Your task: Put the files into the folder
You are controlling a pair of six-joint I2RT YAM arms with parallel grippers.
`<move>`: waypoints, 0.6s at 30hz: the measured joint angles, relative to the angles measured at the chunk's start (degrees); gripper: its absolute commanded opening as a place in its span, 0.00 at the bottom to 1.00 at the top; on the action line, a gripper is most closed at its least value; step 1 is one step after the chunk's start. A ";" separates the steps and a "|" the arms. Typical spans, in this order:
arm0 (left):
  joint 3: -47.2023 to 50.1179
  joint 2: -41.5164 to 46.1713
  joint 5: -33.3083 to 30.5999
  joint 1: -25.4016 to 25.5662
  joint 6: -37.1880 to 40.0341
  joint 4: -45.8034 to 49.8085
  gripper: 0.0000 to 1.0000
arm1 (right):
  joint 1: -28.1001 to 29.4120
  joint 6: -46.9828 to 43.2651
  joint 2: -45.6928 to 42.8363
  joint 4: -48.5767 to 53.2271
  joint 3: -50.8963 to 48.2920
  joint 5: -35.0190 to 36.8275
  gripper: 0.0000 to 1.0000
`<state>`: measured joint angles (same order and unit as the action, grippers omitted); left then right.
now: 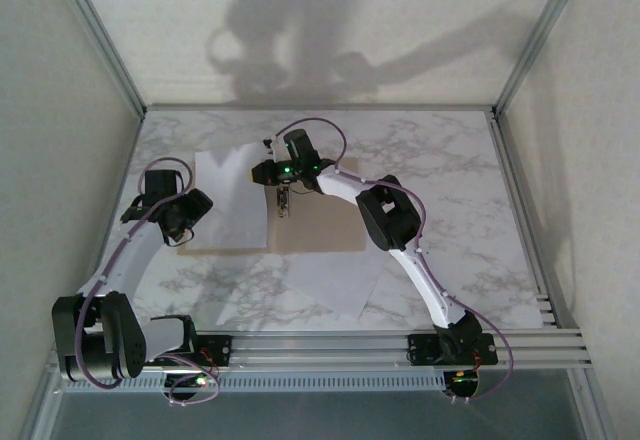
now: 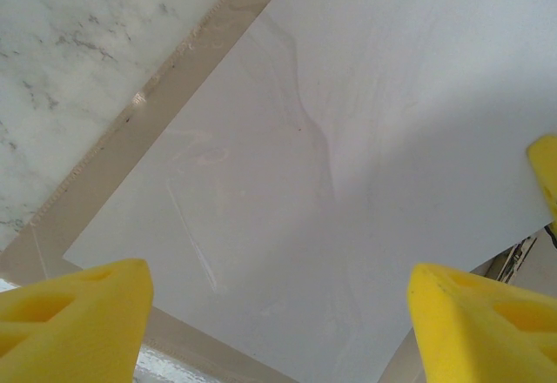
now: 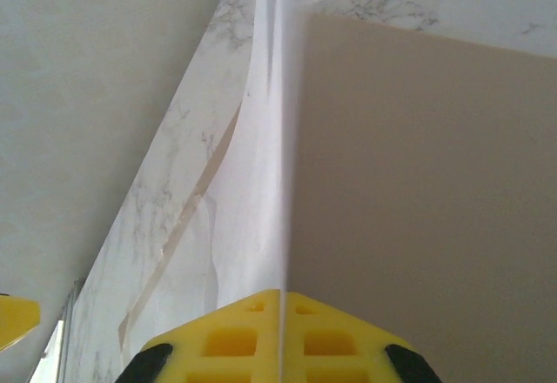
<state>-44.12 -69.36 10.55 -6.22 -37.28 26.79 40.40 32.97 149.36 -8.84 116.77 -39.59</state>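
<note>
files [image 1: 235,192] on folder [image 1: 318,228] left half, long axis front-to-back | right gripper [image 3: 283,305] pressed together at the crease, apparently pinching a sheet edge | left gripper [image 2: 278,313] spread above files' outer side

Nothing legible anywhere. The white files [image 1: 232,195] show blank faces, the tan folder [image 1: 320,232] is plain cardboard without print, and the marble table [image 1: 450,180] carries no lettering or marks (grey veining only).
</note>
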 measured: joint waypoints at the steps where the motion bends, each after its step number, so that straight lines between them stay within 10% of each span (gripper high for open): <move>1: 0.00 0.00 0.00 0.00 0.00 0.00 0.77 | 0.04 0.15 0.00 -0.17 0.00 0.00 0.00; 18: 0.00 0.00 0.02 0.00 0.00 -0.02 0.77 | 1.42 3.19 0.00 -1.92 0.00 0.46 0.00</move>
<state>-44.12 -69.36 10.57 -6.22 -37.28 26.76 41.82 36.16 149.36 -10.76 116.77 -39.13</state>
